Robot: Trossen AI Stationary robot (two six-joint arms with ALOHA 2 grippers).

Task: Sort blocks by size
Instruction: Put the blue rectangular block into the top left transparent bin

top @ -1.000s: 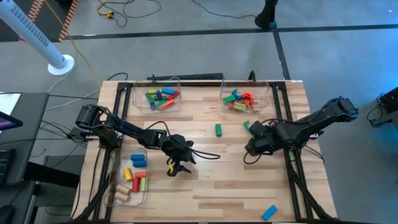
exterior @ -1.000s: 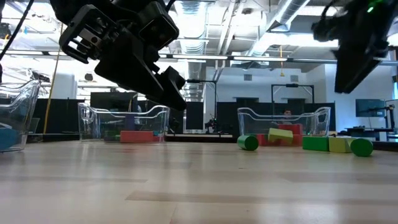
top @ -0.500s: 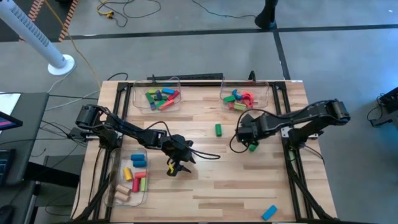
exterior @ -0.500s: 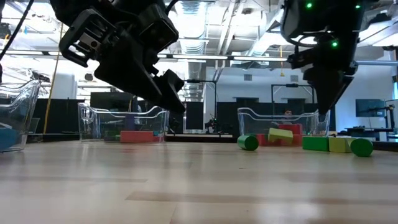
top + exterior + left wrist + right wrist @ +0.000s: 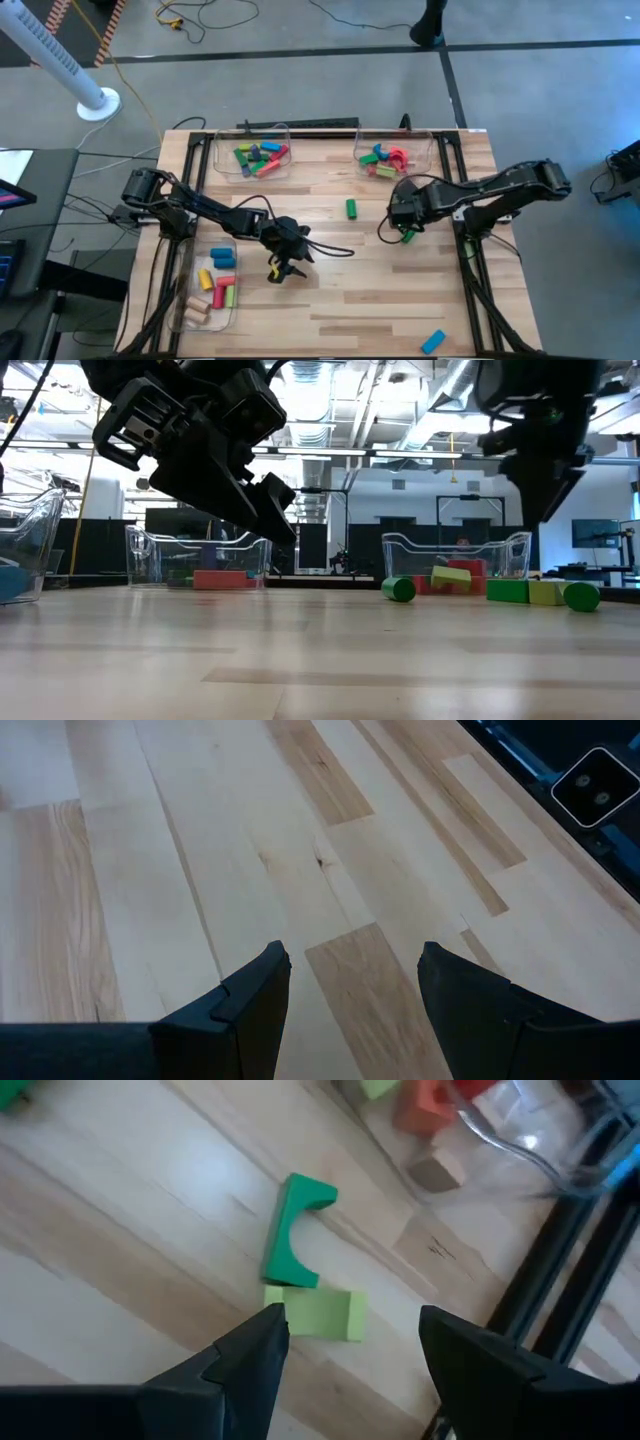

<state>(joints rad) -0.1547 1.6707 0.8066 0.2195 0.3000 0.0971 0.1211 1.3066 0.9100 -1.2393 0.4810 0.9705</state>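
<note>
From above, we find the right gripper (image 5: 405, 218) covering most of the blocks under it; only a green sliver (image 5: 407, 237) shows. Shapes inside the far bin (image 5: 420, 141) beyond it are small but can be made out, a red arch among them.

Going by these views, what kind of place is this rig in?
Probably a robotics lab or workshop: bare concrete floor with loose cables, exposed ceiling ducts, and monitors and equipment behind the wooden table.

Wooden table (image 5: 330, 300); three clear bins (image 5: 228, 150)
</note>
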